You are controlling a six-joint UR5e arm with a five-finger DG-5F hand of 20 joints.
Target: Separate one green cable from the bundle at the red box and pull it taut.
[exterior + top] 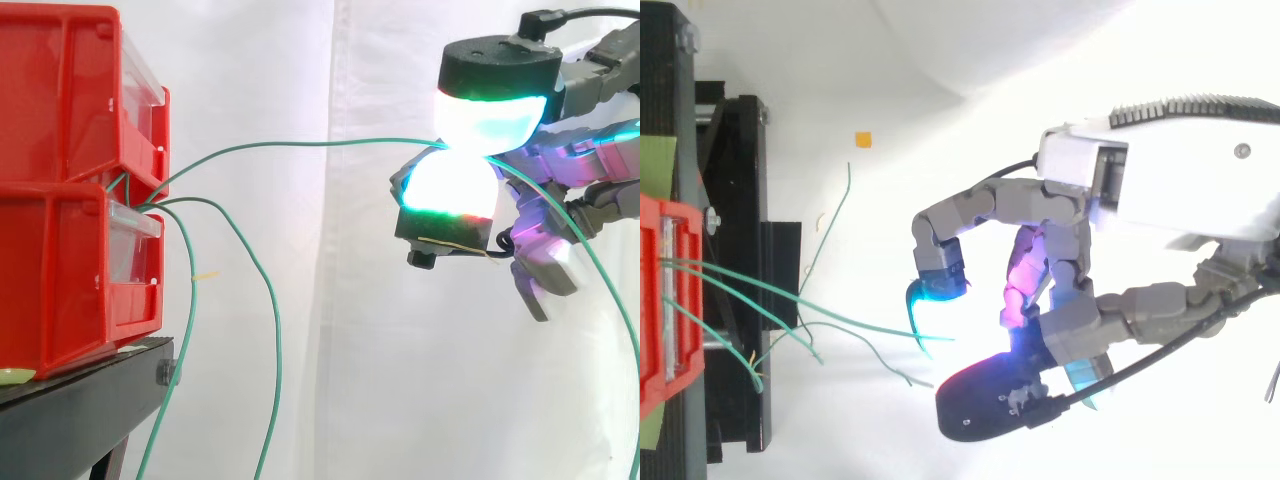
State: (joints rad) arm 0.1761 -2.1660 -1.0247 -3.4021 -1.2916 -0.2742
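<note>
Boxes of red plastic (70,150) stand stacked on the table (90,405) at the left. From between them comes the bundle (145,200) of green cables, and most of them hang down loose. One green cable (300,143) runs apart to the robot hand (460,190), which pinches it between two glowing pads (490,120). The cable bows a little, so I judge that the pulling step is in hand. Next the robot hand should draw away to the right until the cable is straight.
</note>
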